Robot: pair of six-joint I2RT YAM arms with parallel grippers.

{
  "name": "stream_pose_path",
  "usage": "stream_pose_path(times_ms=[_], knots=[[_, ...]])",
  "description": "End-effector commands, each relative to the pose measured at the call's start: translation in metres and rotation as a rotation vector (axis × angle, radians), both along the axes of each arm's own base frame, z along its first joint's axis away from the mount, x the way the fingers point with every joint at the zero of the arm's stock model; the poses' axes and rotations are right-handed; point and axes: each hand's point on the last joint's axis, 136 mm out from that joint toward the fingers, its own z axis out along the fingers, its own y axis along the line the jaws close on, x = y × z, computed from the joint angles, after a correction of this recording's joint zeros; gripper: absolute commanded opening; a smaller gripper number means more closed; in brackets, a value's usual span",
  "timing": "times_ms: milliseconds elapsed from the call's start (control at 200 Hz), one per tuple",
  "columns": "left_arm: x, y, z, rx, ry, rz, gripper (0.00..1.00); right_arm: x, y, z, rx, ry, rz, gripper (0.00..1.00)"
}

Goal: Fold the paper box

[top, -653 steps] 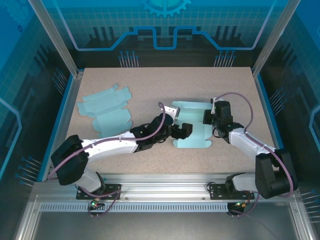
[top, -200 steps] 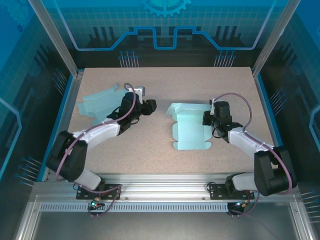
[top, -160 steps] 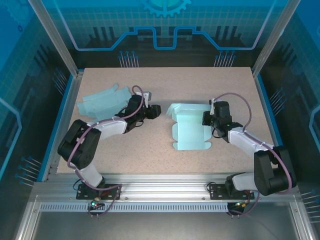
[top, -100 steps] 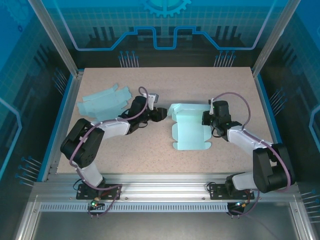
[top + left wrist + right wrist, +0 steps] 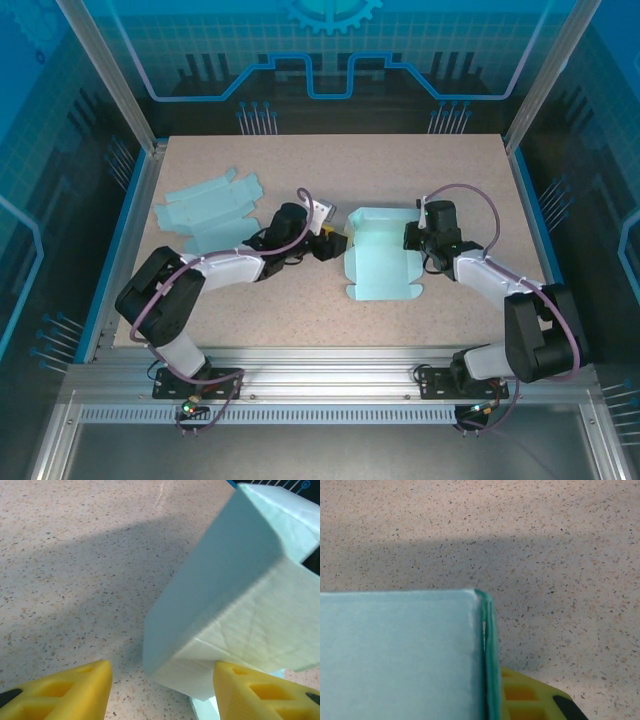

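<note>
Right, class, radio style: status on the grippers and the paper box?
Left gripper open, at raised left side of paper box. Right gripper at its right wall, grip unclear. Box partly folded. Flat blanks far left, close together.

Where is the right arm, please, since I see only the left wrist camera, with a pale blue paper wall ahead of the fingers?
Observer: The right gripper is at the box's right wall, opposite your left gripper.
Operator: Is it gripping that wall?
Observer: I cannot tell; its wrist camera shows one yellow finger beside the wall's edge.
Operator: Anything else on the table?
Observer: Flat paper cutouts lie at its far left.
</note>
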Motion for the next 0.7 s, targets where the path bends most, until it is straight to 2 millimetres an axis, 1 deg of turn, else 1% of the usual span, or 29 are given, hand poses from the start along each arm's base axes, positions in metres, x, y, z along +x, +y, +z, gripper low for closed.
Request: stream_pose_path(times_ms=[0, 70, 285, 500, 590, 620, 660, 695], knots=[[-0.012, -0.001, 0.002, 0.025, -0.04, -0.058, 0.57, 0.006, 0.006, 0.011, 0.008, -0.027, 0.02, 0.0], [-0.007, -0.003, 0.002, 0.05, -0.069, -0.073, 0.57, 0.007, 0.007, 0.01, 0.011, -0.023, 0.024, 0.0], [0.011, -0.019, 0.016, 0.105, -0.229, -0.157, 0.57, 0.006, 0.009, 0.01, 0.016, -0.019, 0.036, 0.0], [0.01, -0.03, 0.028, 0.105, -0.301, -0.239, 0.55, 0.008, 0.01, 0.011, 0.014, -0.025, 0.037, 0.0], [0.008, -0.035, 0.029, 0.098, -0.307, -0.272, 0.55, 0.008, 0.011, 0.009, 0.017, -0.018, 0.042, 0.0], [0.009, -0.035, 0.028, 0.101, -0.307, -0.271, 0.55, 0.009, 0.011, 0.01, 0.017, -0.019, 0.042, 0.0], [0.012, -0.036, 0.026, 0.109, -0.308, -0.269, 0.5, 0.009, 0.011, 0.009, 0.017, -0.018, 0.042, 0.0], [0.014, -0.036, 0.023, 0.117, -0.308, -0.269, 0.48, 0.008, 0.011, 0.009, 0.017, -0.018, 0.042, 0.0]])
